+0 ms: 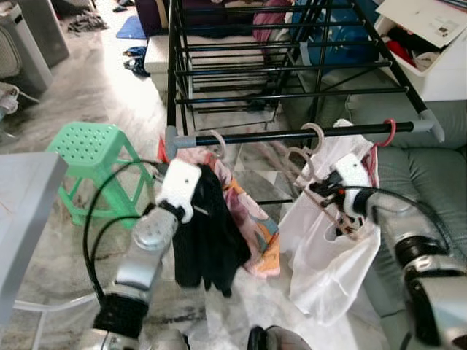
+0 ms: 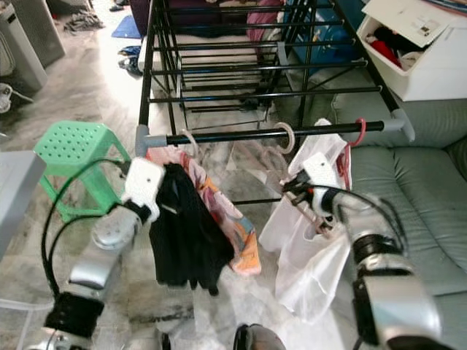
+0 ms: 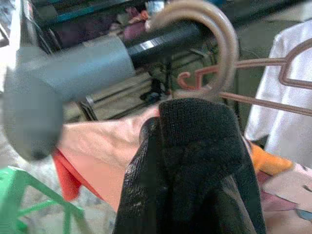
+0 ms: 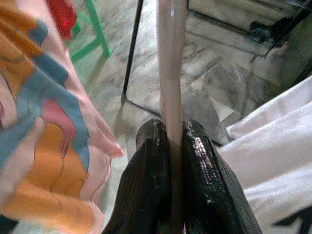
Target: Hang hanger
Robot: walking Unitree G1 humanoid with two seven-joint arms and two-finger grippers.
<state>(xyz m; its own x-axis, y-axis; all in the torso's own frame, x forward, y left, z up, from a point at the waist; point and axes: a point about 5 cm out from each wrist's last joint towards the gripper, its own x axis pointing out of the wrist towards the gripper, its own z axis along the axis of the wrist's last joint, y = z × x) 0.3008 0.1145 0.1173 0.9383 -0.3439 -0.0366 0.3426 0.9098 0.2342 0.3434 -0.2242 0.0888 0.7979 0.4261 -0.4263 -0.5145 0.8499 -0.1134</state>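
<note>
A black rail (image 1: 292, 135) of the drying rack runs across in front of me. A tan hanger hook (image 3: 222, 39) sits over it near the grey end cap (image 3: 63, 73), carrying a black garment (image 1: 208, 240) and a colourful one (image 1: 255, 233). My left gripper (image 3: 158, 127) is just under that hook, shut at the hanger's neck amid the black cloth. An empty pink hanger (image 1: 312, 138) with a white garment (image 1: 328, 270) behind it is hooked further right. My right gripper (image 4: 170, 127) is shut on its pink bar (image 4: 170, 58).
A red hook (image 1: 389, 131) hangs near the rail's right end. A green stool (image 1: 91, 157) stands to the left, beside a grey table edge (image 1: 25, 197). A grey-green sofa (image 1: 423, 182) lies on the right, and a white box (image 1: 430, 51) sits behind it.
</note>
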